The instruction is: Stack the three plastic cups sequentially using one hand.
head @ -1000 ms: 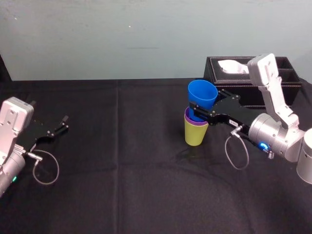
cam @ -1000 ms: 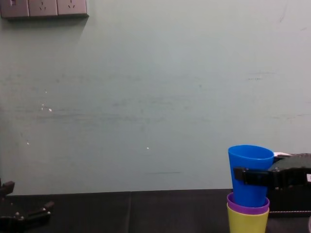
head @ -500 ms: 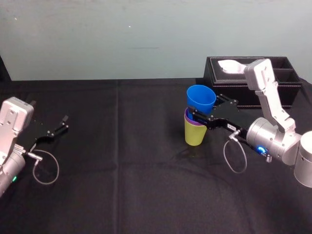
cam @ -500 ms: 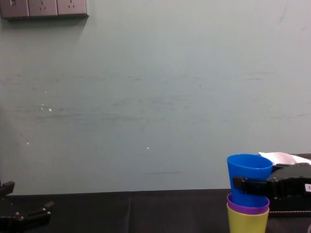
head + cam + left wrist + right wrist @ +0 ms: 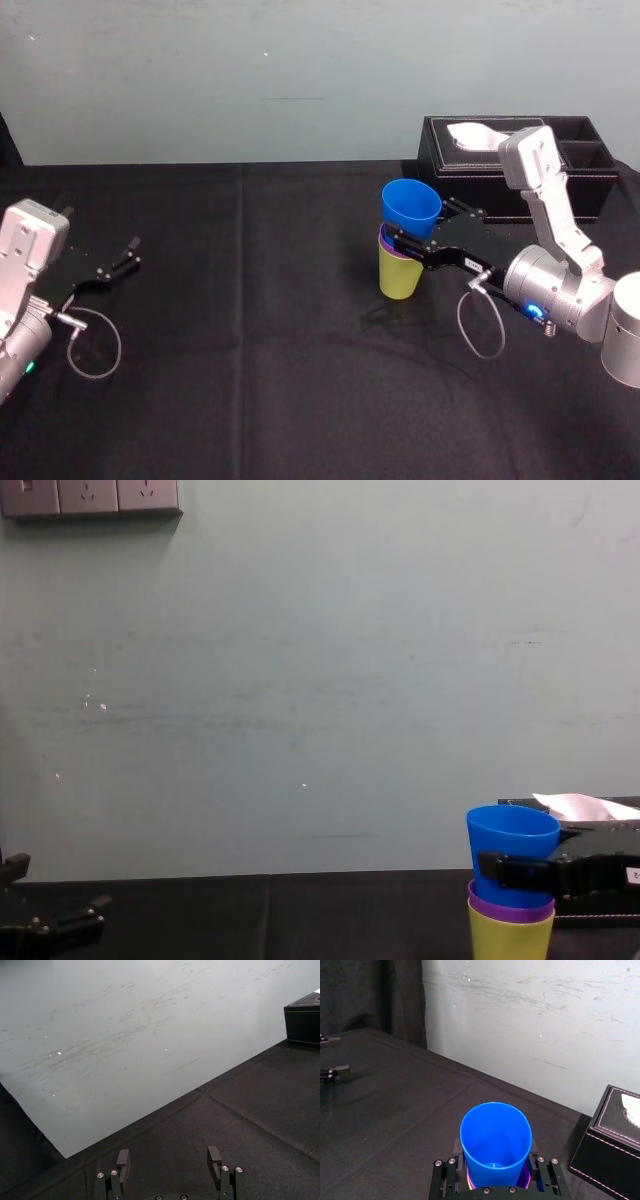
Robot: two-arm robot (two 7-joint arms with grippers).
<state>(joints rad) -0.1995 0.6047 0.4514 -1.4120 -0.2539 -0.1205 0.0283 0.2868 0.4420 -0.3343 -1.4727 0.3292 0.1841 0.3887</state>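
The blue cup (image 5: pixel 410 205) stands mouth up in the purple cup (image 5: pixel 384 242), which is nested deep in the yellow-green cup (image 5: pixel 401 276); only the purple rim shows above the yellow-green one. The stack stands on the table (image 5: pixel 250 350), right of centre and just in front of the tissue box (image 5: pixel 520 165). In the chest view much of the blue cup (image 5: pixel 513 842) rises above the purple rim (image 5: pixel 510 901), and in the head view it seems to lean a little.

So the task looks nearly done: two cups are stacked and the third is in place on top. What I judge is left is to seat the blue cup fully, let it go and draw the arm back.

The right gripper (image 5: pixel 404 240) has its fingers closed on the blue cup's lower wall, just above the purple rim; the right wrist view shows one finger (image 5: pixel 446 1176) on either side of the cup (image 5: pixel 495 1142). The arm reaches in from the right, low and about level over the table, with the grey wrist module raised behind it near the box.

The left gripper (image 5: pixel 125 255) is parked at the table's left edge, well apart from the cups, its fingers (image 5: pixel 123 1159) spread on nothing.
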